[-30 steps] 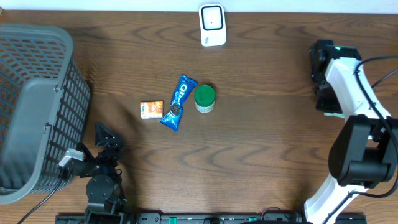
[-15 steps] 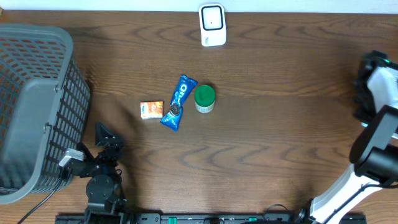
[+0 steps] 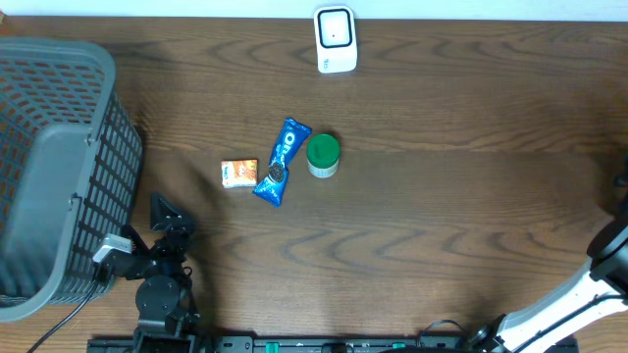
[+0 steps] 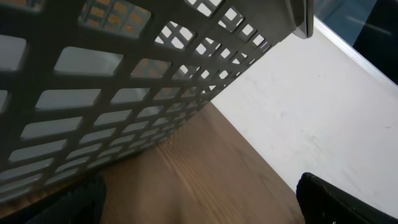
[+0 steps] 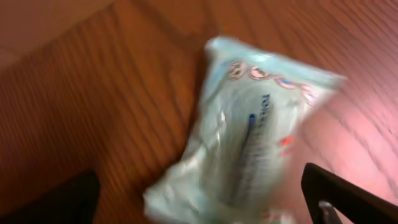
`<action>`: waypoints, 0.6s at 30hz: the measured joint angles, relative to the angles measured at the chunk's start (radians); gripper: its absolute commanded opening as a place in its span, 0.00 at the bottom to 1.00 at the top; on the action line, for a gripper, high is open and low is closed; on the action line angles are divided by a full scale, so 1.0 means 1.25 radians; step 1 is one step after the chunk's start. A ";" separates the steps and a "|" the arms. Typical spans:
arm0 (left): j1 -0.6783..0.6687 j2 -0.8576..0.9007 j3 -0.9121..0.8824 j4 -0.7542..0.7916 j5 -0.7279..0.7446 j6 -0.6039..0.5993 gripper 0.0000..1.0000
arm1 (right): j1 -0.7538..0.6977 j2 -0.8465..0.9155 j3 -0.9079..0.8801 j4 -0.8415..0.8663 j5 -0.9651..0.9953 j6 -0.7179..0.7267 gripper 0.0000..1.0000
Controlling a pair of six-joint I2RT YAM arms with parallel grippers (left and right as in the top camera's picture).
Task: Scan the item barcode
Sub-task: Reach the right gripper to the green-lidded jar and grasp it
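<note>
A pale blue-and-white packet [image 5: 255, 130] with dark print lies blurred over the wooden table in the right wrist view. My right gripper [image 5: 208, 202] is open, with its black fingers [image 5: 74, 199] wide on either side of the packet's near end and apart from it. No barcode can be made out on the packet. The white scanner [image 3: 335, 39] stands at the table's far edge. My left gripper [image 4: 202, 205] is open and empty beside the grey basket [image 4: 93, 81], well above the wood. From overhead only part of the right arm [image 3: 608, 260] shows, at the right edge.
An orange snack pack [image 3: 238, 173], a blue cookie pack [image 3: 282, 161] and a green-lidded tub [image 3: 323, 155] lie together mid-table. The grey basket [image 3: 54, 167] fills the left side. The left arm [image 3: 157, 270] sits at the front left.
The right arm has swung to the right, until almost all of it is outside the overhead view. The left arm and the items on the table have not moved.
</note>
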 measured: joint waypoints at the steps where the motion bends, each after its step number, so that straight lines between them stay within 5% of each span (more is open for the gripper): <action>1: 0.000 0.000 0.000 0.000 0.000 0.000 0.98 | -0.005 0.000 0.000 0.003 -0.016 -0.045 0.99; 11: 0.000 0.000 0.000 0.000 0.000 0.000 0.98 | 0.035 -0.203 0.008 -0.019 -0.336 -0.396 0.99; 18: 0.000 0.000 0.000 0.000 0.001 0.000 0.98 | 0.344 -0.443 0.045 -0.150 -0.578 -0.612 0.99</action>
